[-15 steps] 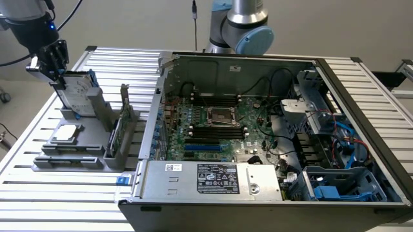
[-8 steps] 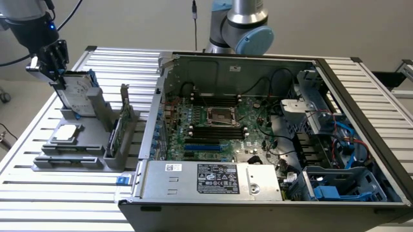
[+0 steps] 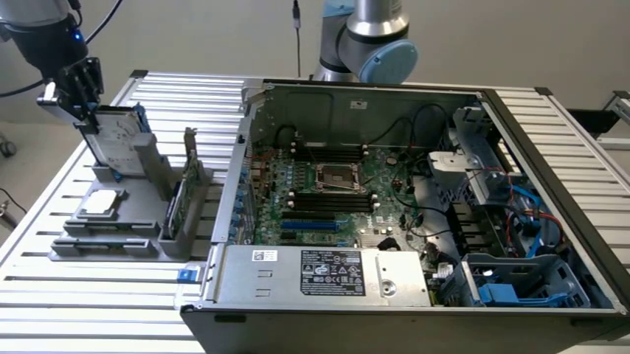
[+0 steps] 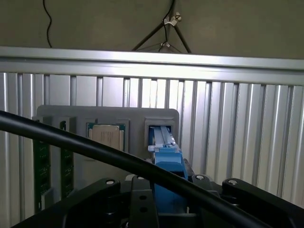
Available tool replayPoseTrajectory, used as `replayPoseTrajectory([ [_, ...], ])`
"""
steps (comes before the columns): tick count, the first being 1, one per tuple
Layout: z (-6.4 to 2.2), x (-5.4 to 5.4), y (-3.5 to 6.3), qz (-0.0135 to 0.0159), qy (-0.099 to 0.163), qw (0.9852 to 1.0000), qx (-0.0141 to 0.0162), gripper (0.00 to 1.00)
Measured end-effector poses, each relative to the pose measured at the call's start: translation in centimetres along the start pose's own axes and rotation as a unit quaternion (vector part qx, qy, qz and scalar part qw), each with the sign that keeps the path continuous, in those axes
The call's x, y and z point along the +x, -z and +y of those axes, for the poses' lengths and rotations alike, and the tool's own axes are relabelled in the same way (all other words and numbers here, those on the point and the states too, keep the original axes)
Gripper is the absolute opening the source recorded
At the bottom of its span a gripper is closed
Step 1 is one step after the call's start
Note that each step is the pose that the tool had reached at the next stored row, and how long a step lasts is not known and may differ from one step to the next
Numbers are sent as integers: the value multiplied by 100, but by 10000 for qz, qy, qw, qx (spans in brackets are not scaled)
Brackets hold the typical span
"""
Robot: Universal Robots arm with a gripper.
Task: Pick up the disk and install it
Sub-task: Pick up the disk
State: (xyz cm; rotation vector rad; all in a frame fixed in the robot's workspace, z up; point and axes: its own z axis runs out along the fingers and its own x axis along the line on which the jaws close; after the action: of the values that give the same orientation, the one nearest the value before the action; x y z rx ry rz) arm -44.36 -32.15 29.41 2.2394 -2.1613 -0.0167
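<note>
The claw [image 3: 88, 118] pinches the top of the disk [image 3: 123, 144] by the grey holder [image 3: 147, 188]. The disk is not in the computer [image 3: 355, 103] yet.

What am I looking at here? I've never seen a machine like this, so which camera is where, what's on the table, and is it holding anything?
This is a robot arm with a claw on its end. One picture comes from a camera standing off to the side; the other from a camera on the arm's wrist, looking past the claw. On the slatted metal table sit an open computer case and, toward the exterior view's left, a grey holder with spare parts: a flat silver chip and an upright green card. The claw is closed on the top edge of the disk, a silver drive in a blue frame, standing upright at the holder, not yet in the case.
</note>
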Motion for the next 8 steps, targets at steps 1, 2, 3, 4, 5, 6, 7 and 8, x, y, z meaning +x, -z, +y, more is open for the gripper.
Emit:
replayPoseTrajectory([
  [1, 1, 0, 30, 0, 0, 10000, 0, 33],
  [2, 2, 1, 55, 0, 0, 10000, -1, 33],
  [3, 2, 1, 78, 0, 0, 10000, 0, 33],
  [4, 3, 1, 101, 0, 0, 10000, 0, 33],
  [5, 3, 2, 118, 0, 0, 10000, 0, 33],
  [6, 4, 2, 132, 0, 0, 10000, 0, 33],
  [7, 4, 2, 150, 0, 0, 10000, 0, 33],
  [8, 5, 2, 172, 0, 0, 10000, 0, 33],
])
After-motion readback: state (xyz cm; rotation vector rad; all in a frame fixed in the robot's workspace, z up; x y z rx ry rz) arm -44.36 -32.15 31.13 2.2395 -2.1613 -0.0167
